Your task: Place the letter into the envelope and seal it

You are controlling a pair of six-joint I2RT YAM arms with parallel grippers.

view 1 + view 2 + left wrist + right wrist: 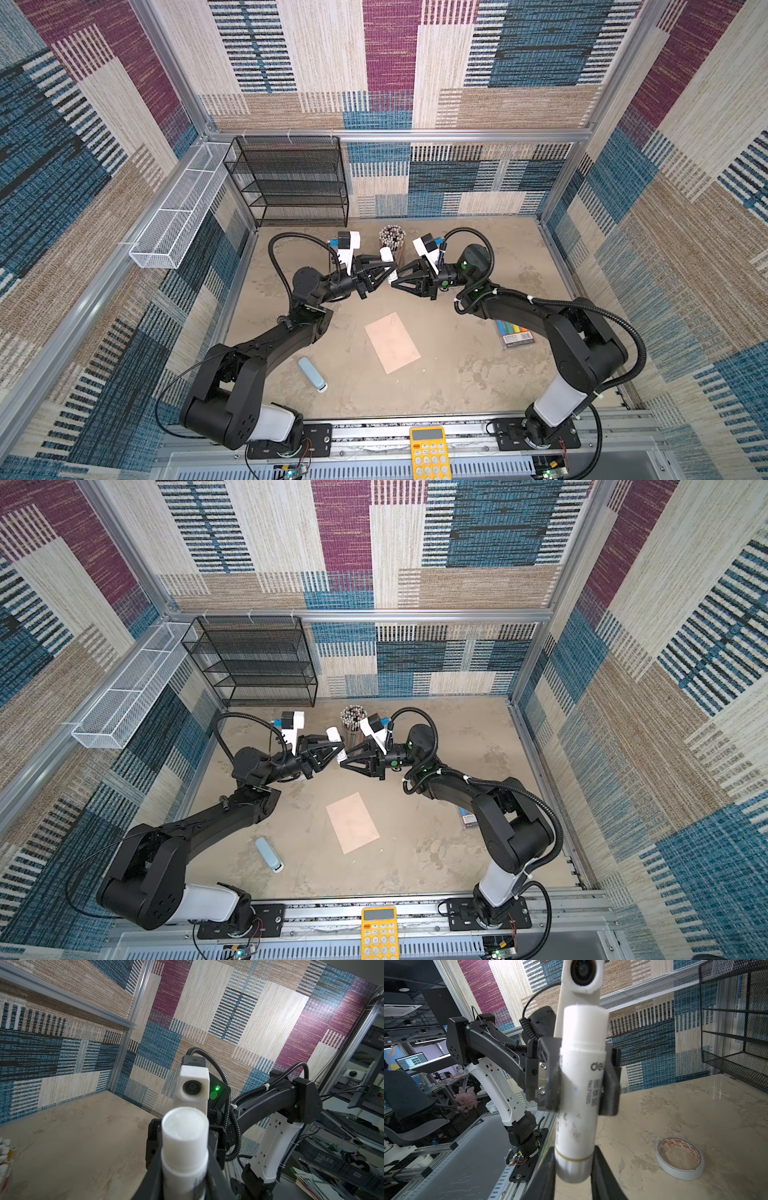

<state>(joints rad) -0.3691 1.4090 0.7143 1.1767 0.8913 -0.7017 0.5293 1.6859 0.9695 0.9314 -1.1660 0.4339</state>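
Clamping white cylindrical glue stick [579, 1130] mid-body: left gripper [577, 1093], label partly covered. Right gripper [572, 1148] fingers grip its grey base. Peach envelope [392, 343] lies flat.

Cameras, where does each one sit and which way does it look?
Both top views: high above the front, looking down at the beige table; black left arm and right arm show, left hand and right hand meeting at a white capped plastic tube.
Left wrist: on the left arm, facing the right arm past the tube.
Right wrist: on the right arm, facing the left hand clamped on the tube.
Shared: both wrist views show that tube.
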